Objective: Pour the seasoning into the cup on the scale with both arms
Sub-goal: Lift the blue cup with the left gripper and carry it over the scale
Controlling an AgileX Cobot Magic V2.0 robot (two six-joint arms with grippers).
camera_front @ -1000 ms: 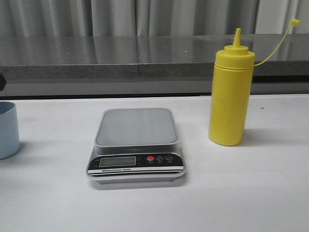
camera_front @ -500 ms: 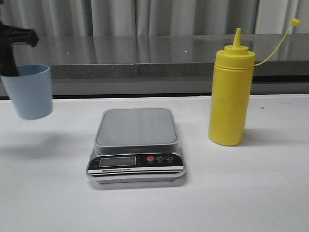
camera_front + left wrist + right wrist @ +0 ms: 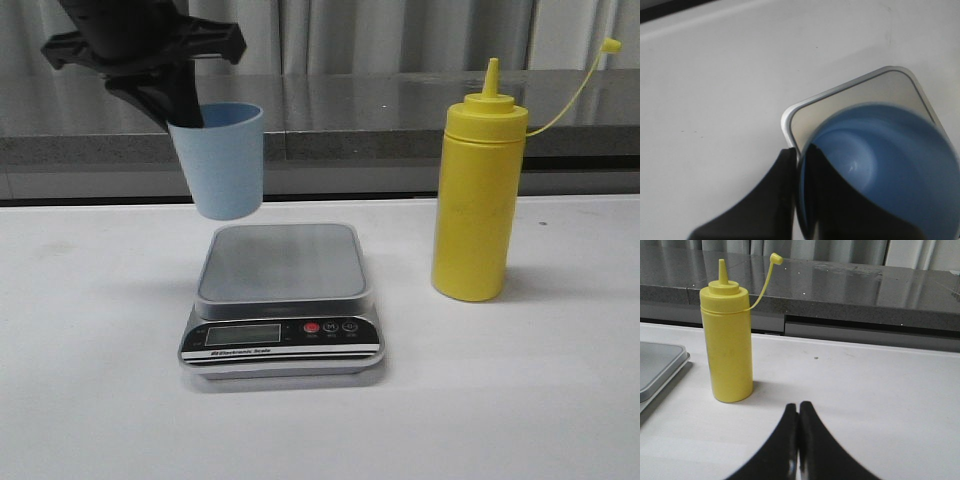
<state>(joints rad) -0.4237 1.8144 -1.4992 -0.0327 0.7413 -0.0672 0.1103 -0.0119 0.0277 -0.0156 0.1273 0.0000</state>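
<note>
Cup (image 3: 226, 160) first: we see the pale blue tumbler held in the air, mouth up and tilted a little, its base hanging just above the far-left corner of the scale (image 3: 282, 262) and not touching the platform. In the front view it sits at about eleven o'clock from the platform's middle. The left gripper (image 3: 178, 105) pinches the cup's rim wall, one finger inside and one outside, as the left wrist view shows, with the platform's corner showing beneath the cup.

From the held cup, the platform's centre lies toward five o'clock and below, so we judge the coming move to be a short shift that way and then a straight lowering, with the cup's long axis brought fully upright before release. The scale's black panel and display face us at six o'clock.

Further out, the seasoning (image 3: 478, 195) stands upright on the table at about three o'clock from the scale, well apart from the cup, its nozzle pointing up and its cap strand trailing off to the right. The right gripper (image 3: 799, 412) has its fingers pressed together on nothing; in its wrist view the bottle stands ahead at about eleven o'clock. We judge the right arm the nearer one for the bottle.
</note>
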